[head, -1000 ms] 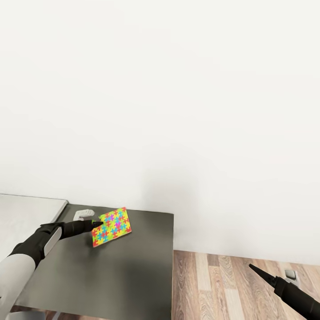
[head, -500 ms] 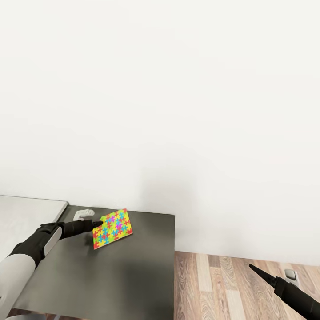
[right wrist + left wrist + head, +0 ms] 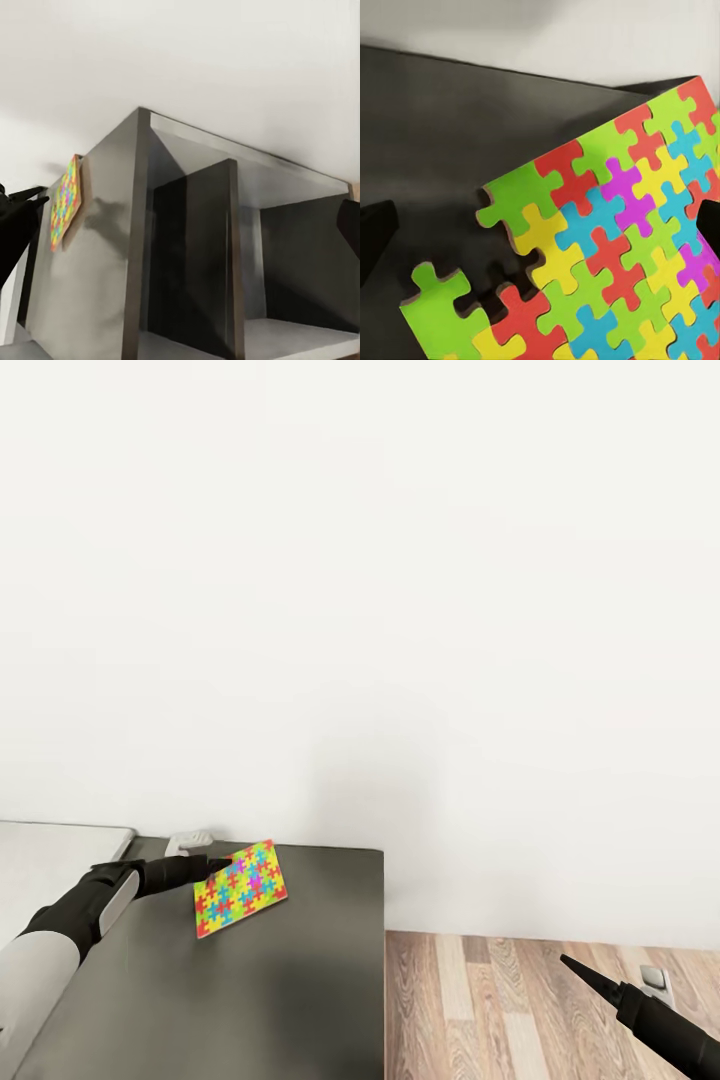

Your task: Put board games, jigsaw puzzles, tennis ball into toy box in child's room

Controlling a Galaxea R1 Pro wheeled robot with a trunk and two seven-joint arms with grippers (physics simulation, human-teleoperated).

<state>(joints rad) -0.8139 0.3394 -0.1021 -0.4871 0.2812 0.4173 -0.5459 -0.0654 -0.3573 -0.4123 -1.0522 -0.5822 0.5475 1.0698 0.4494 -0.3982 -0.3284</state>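
One jigsaw puzzle [image 3: 241, 888] lies on the dark cabinet section [image 3: 300, 980] of the table, left gripper [image 3: 218, 867] open over it; the right gripper [image 3: 572, 964] hangs over the floor [image 3: 500, 1000], its jaws unreadable; next, we judge, comes the grasp of the puzzle

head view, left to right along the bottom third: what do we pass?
Pale table top → left gripper → jigsaw puzzle → dark-grey cabinet top → wood-plank floor → right gripper.
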